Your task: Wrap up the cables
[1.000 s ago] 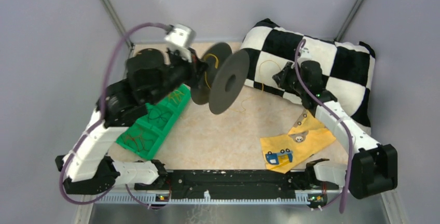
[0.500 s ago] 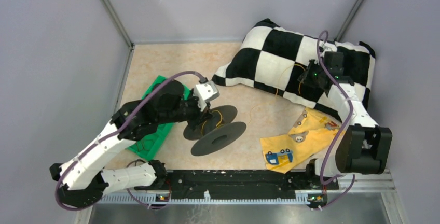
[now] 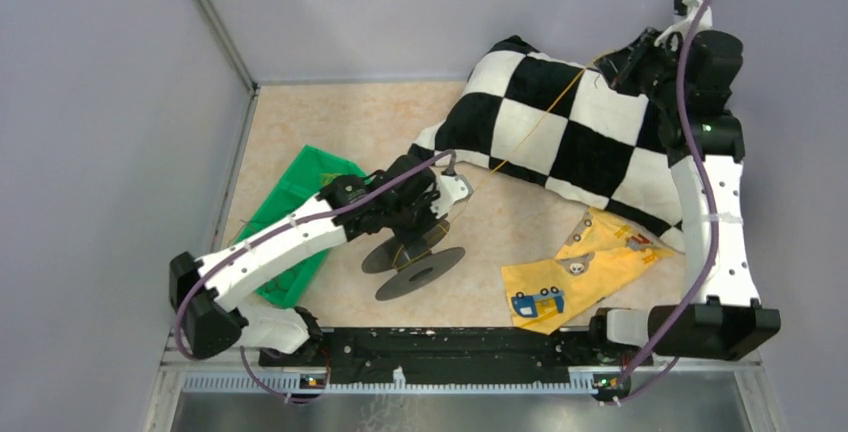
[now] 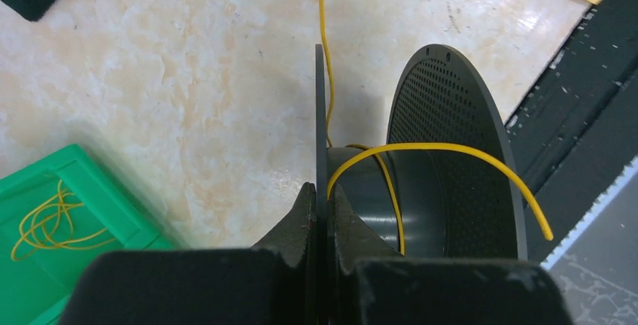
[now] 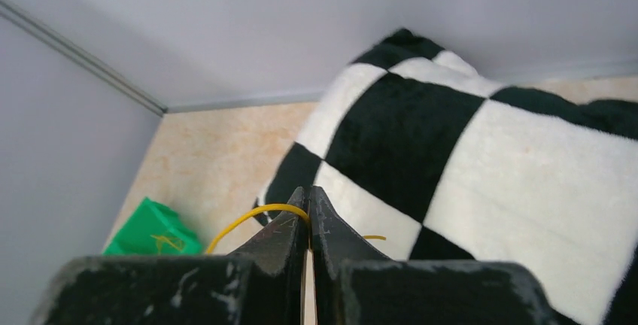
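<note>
- The spool [image 4: 451, 152] is clamped by its thin flange in the left gripper [image 4: 322, 193].
- The wire [image 4: 436, 145] is looped on the spool and stretched from it, over the pillow [image 5: 466, 159], to the right gripper [image 5: 309, 201], which is pinched shut on it.

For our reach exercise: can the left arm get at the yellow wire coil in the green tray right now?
Probably not yet: the left gripper is clamped on a flange of the black spool. The green tray lies close beside it, its wire coil uncovered.
</note>
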`<state>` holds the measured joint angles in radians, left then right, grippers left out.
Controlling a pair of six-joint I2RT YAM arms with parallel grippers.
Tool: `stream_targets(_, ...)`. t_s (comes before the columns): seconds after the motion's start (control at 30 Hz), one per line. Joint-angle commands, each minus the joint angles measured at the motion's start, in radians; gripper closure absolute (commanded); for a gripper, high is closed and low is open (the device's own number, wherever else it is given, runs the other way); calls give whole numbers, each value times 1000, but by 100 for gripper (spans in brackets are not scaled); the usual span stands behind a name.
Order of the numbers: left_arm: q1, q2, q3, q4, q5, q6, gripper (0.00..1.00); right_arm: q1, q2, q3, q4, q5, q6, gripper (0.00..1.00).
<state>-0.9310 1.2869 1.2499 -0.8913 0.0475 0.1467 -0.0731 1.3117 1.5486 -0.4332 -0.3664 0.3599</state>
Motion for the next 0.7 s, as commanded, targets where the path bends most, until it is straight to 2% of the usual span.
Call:
stream_targets(0.0,-2,119,120,29,-85,-37,100,15,-105,59,4,-107,56,100)
stream_targets(0.17,-2,197,207,63,-164,-78,100,46,-217,-50,154,-203,183,100)
stream_targets(0.33,-2,275,286,88,-285,-187,100,66,-325,-135,243,-207,267,100)
stream_targets(0.47,-2,348,363,63,-382,-267,100,90,-357,-133,260,-239,295,100)
stream_targets(0.67,0,410,433,77,-440,-346,100,94,-388,-136,243,-224,297,100)
